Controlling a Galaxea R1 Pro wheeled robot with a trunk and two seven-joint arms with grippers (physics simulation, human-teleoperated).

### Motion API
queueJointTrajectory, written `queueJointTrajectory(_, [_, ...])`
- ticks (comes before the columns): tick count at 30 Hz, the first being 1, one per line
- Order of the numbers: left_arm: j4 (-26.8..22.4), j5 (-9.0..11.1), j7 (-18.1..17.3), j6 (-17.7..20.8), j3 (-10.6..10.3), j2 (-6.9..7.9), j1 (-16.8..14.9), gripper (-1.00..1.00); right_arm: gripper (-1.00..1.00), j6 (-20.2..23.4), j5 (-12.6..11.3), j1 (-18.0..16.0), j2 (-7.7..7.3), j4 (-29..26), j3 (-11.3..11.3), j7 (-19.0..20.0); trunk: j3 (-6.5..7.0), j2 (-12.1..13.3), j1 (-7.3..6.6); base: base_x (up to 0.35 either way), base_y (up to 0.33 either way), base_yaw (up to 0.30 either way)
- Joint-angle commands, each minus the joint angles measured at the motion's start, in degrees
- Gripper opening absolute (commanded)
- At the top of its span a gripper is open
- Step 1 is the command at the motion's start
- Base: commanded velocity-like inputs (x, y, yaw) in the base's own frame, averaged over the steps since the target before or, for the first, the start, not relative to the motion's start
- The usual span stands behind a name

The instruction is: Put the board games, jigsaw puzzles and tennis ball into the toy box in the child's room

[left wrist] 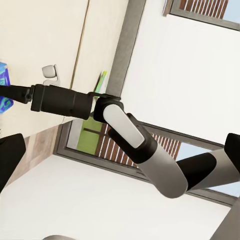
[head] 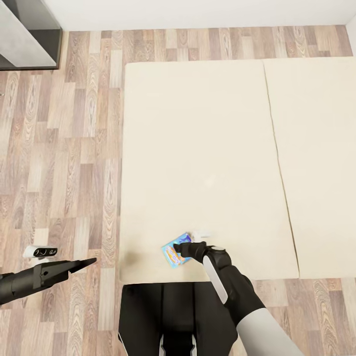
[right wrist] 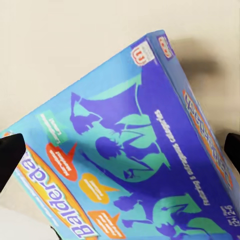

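Note:
A blue board game (head: 172,253) is held in my right gripper near the front edge of the cream bed (head: 198,148). In the right wrist view the blue printed box (right wrist: 135,150) spans the space between the two dark fingertips (right wrist: 10,156), which stand wide apart, because they hold it. The small pale object (head: 200,233) just beyond the gripper is my right wrist camera. My left gripper (head: 85,263) hangs open over the floor left of the bed, holding nothing.
Wood floor (head: 64,148) runs along the bed's left side and far end. A grey piece of furniture (head: 24,34) stands at the far left. My dark base (head: 168,316) is against the bed's front edge. A seam (head: 279,163) splits the mattress.

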Motion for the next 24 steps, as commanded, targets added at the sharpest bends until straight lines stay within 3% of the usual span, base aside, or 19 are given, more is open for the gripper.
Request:
queueJointTrajectory(1, [0.0, -0.1, -0.2, 0.6, 0.0, 0.01, -0.1, 1.00, 1.00, 0.0, -1.7, 0.0, 0.04, 0.1, 0.0, 0.6, -0.06, -0.1, 0.07, 0.000, 0.030, 0.000])
queueJointTrajectory(24, [0.0, -0.2, -0.2, 0.6, 0.0, 0.00, -0.1, 1.00, 1.00, 0.0, -1.7, 0.0, 0.04, 0.1, 1.2, 0.5, -0.06, -0.1, 0.07, 0.000, 0.041, 0.016])
